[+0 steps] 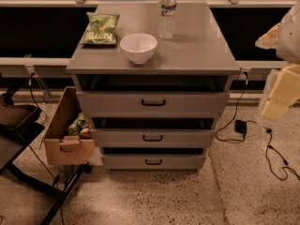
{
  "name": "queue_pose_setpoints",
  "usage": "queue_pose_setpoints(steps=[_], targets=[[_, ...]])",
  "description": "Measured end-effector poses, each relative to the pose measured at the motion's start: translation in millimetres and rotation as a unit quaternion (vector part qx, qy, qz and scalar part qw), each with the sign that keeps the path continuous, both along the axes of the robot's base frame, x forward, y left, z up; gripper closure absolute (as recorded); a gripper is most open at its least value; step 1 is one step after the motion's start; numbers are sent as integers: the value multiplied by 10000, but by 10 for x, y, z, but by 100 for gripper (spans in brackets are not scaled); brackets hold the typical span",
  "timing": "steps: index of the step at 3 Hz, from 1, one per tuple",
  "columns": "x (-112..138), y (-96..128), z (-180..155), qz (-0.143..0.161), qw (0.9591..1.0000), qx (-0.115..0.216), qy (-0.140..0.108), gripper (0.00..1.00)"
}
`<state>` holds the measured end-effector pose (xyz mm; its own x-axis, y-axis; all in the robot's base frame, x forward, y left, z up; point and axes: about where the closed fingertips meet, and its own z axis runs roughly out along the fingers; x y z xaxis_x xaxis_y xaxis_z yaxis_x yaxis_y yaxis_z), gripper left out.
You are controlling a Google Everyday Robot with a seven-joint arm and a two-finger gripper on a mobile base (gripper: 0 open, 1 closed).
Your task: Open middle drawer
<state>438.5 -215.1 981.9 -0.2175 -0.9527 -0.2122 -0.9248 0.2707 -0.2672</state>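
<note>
The middle drawer (187,138) is seen at the centre of the frame, between the taller-fronted drawer (197,103) above and the shortest drawer (183,161) below, with a dark gap over its front. The tool (280,95) is found at the right edge, well apart from the drawers; whether it is open or closed cannot be told. The small black handle (152,138) should be approached squarely, gripped at its middle and pulled straight outward, so that the drawer is not skewed and the bowl (138,47) on the table (201,50) is not jolted.
</note>
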Motion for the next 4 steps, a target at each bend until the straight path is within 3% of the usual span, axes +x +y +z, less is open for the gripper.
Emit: queue_pose_setpoints(steps=[1, 2, 3, 4], targets=[[0, 0, 0, 0, 10000, 0, 0, 0], [-8, 160, -170, 83, 10000, 28, -4, 0], [-108, 493, -677, 277, 9990, 348, -7, 0], [-172, 754, -1351, 280, 9968, 736, 134, 0]])
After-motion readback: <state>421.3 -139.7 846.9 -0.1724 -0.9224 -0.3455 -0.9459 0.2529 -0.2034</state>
